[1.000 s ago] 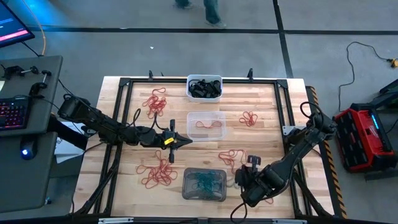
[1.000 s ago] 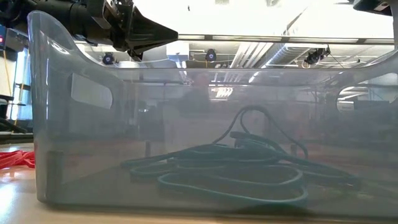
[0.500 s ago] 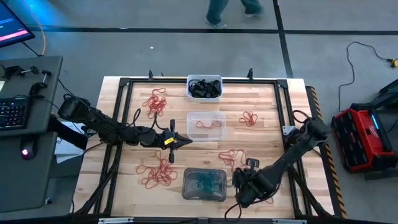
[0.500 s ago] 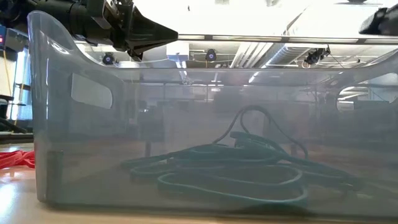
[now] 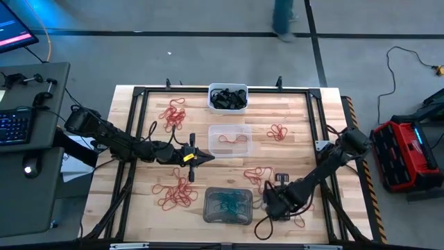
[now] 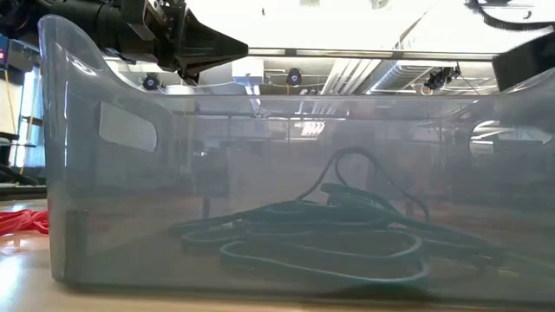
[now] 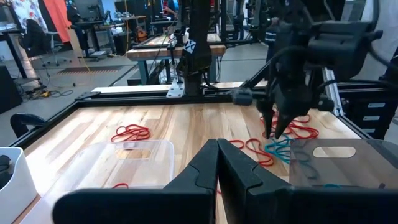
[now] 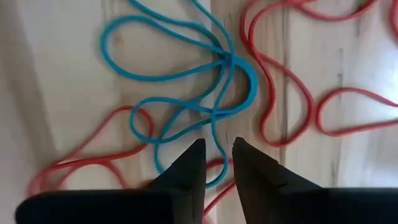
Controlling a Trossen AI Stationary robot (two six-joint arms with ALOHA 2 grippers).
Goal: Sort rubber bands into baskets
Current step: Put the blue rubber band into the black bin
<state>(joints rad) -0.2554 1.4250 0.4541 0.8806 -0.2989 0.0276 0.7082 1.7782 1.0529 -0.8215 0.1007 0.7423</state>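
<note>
My right gripper [image 8: 217, 148] points down over a tangle of teal rubber bands [image 8: 186, 81] and red rubber bands [image 8: 292, 93] on the table, just right of the grey basket [image 5: 227, 206]. It is open by a narrow gap, and one teal strand [image 8: 216, 134] runs under that gap. The left wrist view shows the same gripper [image 7: 272, 134] with its tips just above the teal bands [image 7: 281, 148]. My left gripper [image 5: 201, 158] is shut and level above the table's middle, holding nothing. The white basket [image 5: 227, 98] holds black bands, the clear basket [image 5: 230, 139] a red one, the grey basket teal ones [image 6: 329, 234].
Piles of red bands [image 5: 255, 173] lie on the wood at the far left [image 5: 173, 111], near left [image 5: 177, 194], far right [image 5: 277, 131] and beside my right gripper. A black metal frame [image 5: 135, 97] rims the table. A person walks on the floor beyond the far edge [image 5: 284, 17].
My right gripper has come down toward the table beside the grey basket and has rolled a little. My left arm has kept still. The person beyond the table has walked toward the right.
</note>
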